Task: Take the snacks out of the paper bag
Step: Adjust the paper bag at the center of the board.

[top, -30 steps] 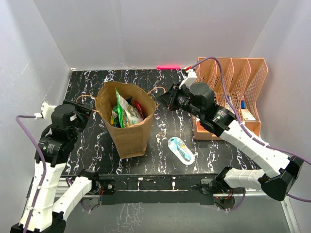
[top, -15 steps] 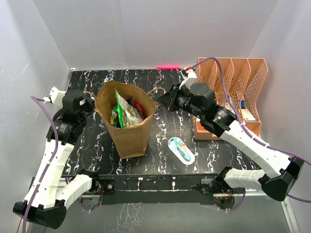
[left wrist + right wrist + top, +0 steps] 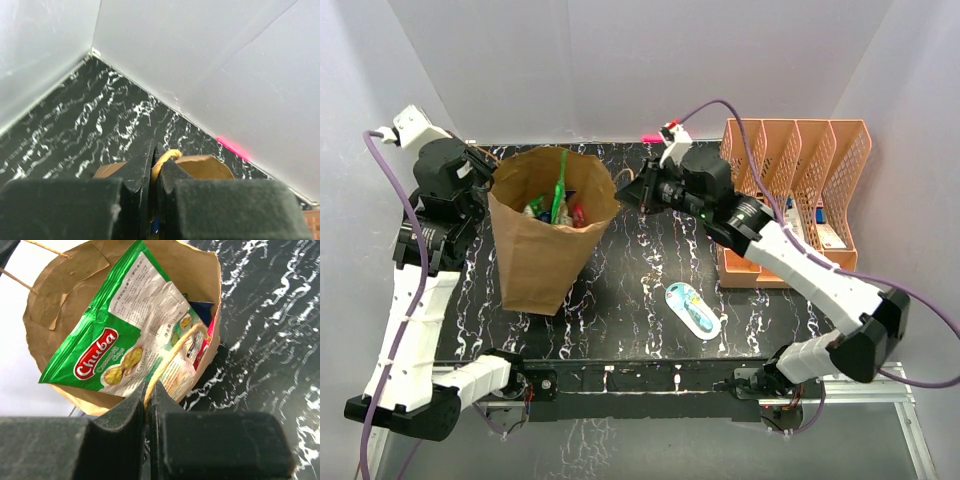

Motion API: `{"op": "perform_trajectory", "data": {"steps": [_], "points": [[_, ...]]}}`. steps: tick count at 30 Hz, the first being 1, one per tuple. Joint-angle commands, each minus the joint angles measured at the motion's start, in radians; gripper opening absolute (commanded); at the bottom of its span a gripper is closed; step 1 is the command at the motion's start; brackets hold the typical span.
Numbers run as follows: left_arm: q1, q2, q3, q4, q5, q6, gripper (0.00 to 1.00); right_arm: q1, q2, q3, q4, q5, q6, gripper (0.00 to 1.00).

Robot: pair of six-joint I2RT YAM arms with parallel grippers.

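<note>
Little of the task looks done. On the table [image 3: 650, 270] the paper bag [image 3: 535, 262] stands at about 9 o'clock from the middle with its mouth wide open. The snacks [image 3: 556, 205] are all inside it, and no packet lies out on the marble top that I can see, so every one is left to remove. The peach organizer [image 3: 800, 170] at 2 o'clock and the white-and-teal blister pack [image 3: 693, 308] at 5 o'clock are well apart from the bag and not part of the job. In the right wrist view the green chip bag [image 3: 115, 335] fills most of the opening, with a dark blue and a red packet tucked behind it at 3 o'clock.

The left arm [image 3: 415, 300] rises steeply and bends in over the bag's 9 o'clock rim; the right arm [image 3: 790, 260] stretches high across the table to the 3 o'clock rim. The left gripper [image 3: 483, 172] is clenched on one twisted handle [image 3: 167, 156]; the right gripper [image 3: 623, 190] is clenched on the other handle [image 3: 172, 352]. The bag seems to hang between the two grips; whether its base touches the table I cannot tell.
</note>
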Motion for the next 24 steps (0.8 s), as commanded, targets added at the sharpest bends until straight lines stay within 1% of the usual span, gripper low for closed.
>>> {"op": "perform_trajectory", "data": {"steps": [1, 4, 6, 10, 14, 19, 21, 24], "points": [[0.004, -0.005, 0.092, 0.164, -0.051, 0.216, 0.0, -0.001, 0.086, 0.124, 0.183, -0.085, 0.059, 0.08], [0.004, -0.032, 0.07, 0.174, 0.006, 0.259, 0.0, 0.002, 0.143, 0.137, 0.224, -0.132, 0.104, 0.08], [0.004, -0.073, 0.024, 0.187, 0.081, 0.269, 0.0, 0.008, 0.158, 0.113, 0.239, -0.167, 0.127, 0.08], [0.003, -0.168, -0.096, 0.19, 0.246, 0.262, 0.0, 0.025, 0.146, 0.008, 0.241, -0.226, 0.146, 0.08], [0.004, -0.252, -0.186, 0.16, 0.4, 0.205, 0.0, 0.042, 0.079, -0.111, 0.209, -0.261, 0.134, 0.08], [0.003, -0.318, -0.258, 0.157, 0.561, 0.138, 0.0, 0.044, -0.045, -0.231, 0.117, -0.215, 0.119, 0.09], [0.004, -0.328, -0.263, 0.146, 0.592, 0.13, 0.0, 0.044, -0.085, -0.235, 0.043, -0.161, 0.089, 0.14], [0.004, -0.329, -0.238, 0.107, 0.58, 0.124, 0.0, 0.044, -0.13, -0.218, -0.093, -0.045, 0.029, 0.22]]}}
